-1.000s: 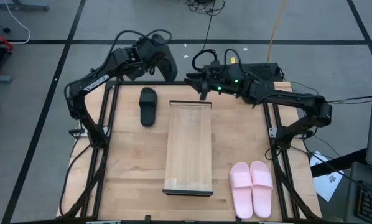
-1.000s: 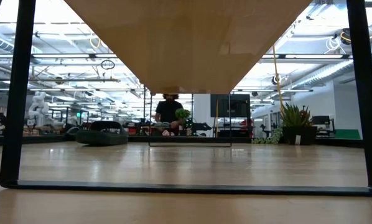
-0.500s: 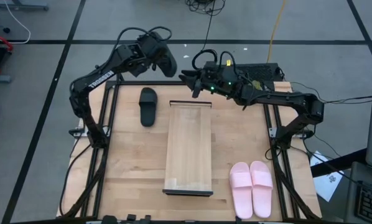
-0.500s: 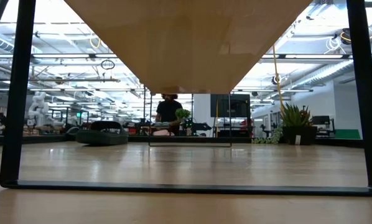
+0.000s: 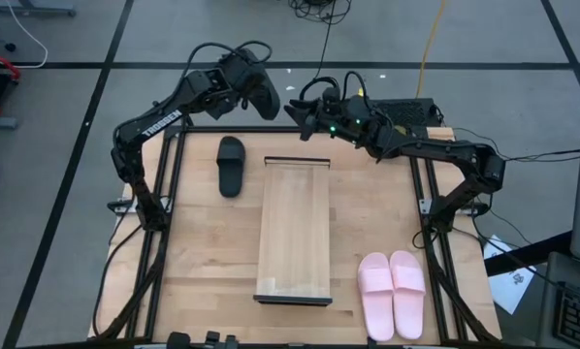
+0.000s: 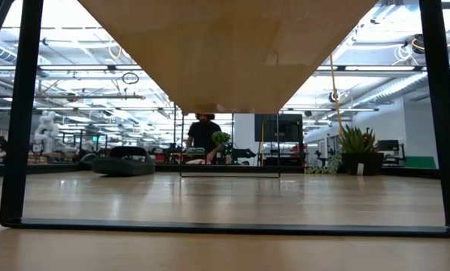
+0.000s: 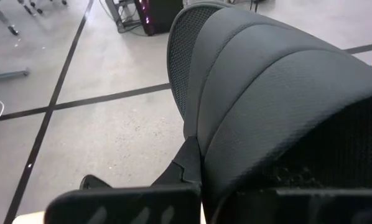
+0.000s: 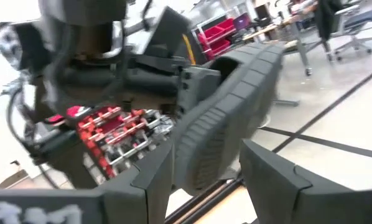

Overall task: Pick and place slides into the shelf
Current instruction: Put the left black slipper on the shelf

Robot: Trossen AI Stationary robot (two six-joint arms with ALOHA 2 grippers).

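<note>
Left to right, seen from above. One black slide lies on the table, long axis parallel to the shelf just beside it. The left gripper, fingers pinching the second black slide, holds it raised beyond the table's far edge. The right gripper faces it, fingers spread. The pink pair rests near the front right corner. The slides look light and flexible; a sole-edge grip seems best.
</note>
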